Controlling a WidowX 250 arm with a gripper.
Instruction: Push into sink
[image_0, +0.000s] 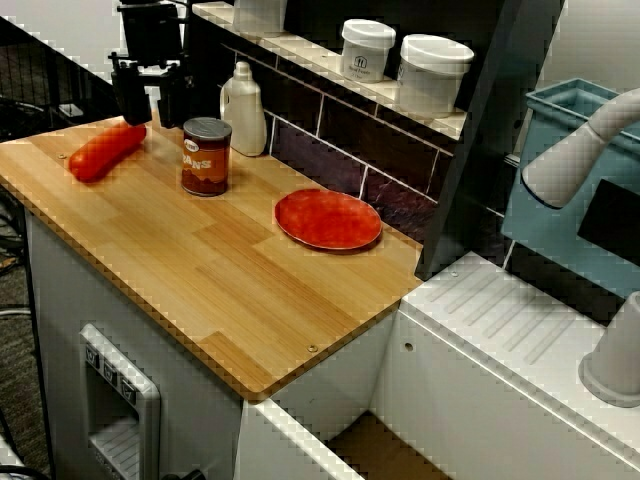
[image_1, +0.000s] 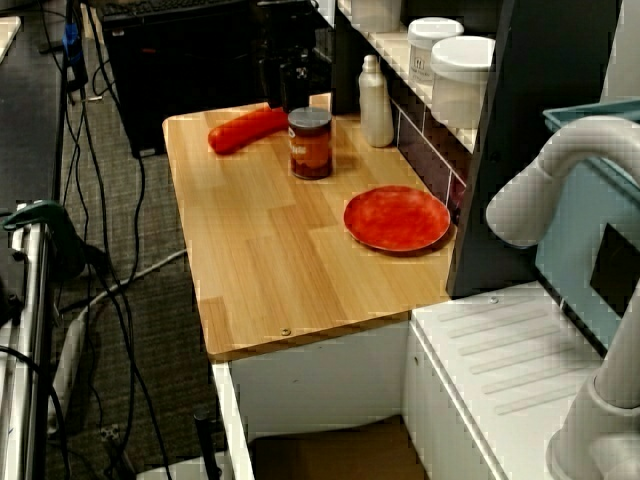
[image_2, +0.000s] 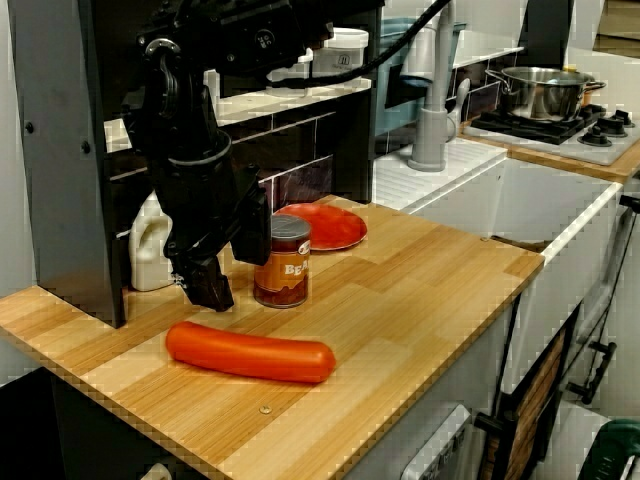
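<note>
Closest to you on the desk (image_2: 420, 270) lies the red sausage (image_2: 250, 352), smooth, rounded, probably light and prone to roll, so shove it broadside at mid-length. Just behind it hangs the hand (image_2: 205, 275), touching nothing; its fingers are spread. Right of that stand the can (image_2: 282, 260) and red plate (image_2: 322, 226), between sausage and sink (image_2: 560, 205). This side view shows the basin; the overhead views show it too, beside drainboard and tap.
</note>
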